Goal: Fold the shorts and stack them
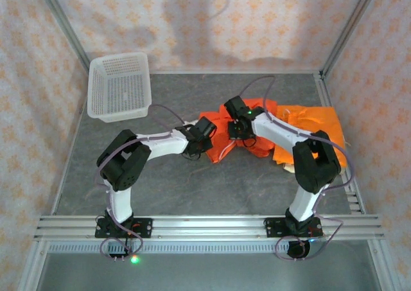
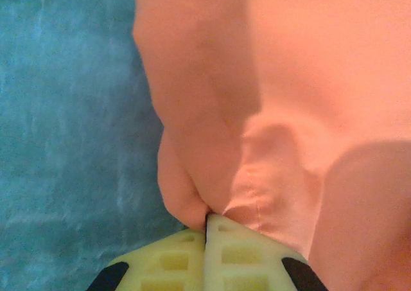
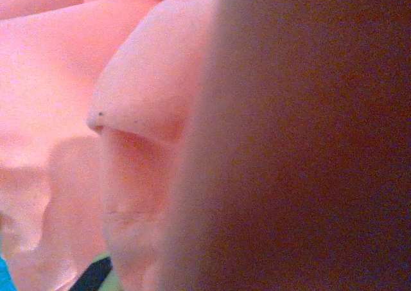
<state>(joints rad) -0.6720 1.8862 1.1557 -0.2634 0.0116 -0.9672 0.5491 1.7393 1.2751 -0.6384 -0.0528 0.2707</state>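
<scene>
The crumpled bright orange cloth shorts (image 1: pixel 218 119) are bunched right of the tabletop's (image 1: pixel 192 188) centre. The left tool (image 2: pixel 207 230) is clamped on an edge fold; the right tool (image 1: pixel 239 129) is closed, buried in cloth. Soft, limp, light fabric is judged best pinched at opposite edges.

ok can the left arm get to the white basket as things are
Probably: open table lies between left gripper and basket, but it is shut on the orange shorts and would drag them.
</scene>
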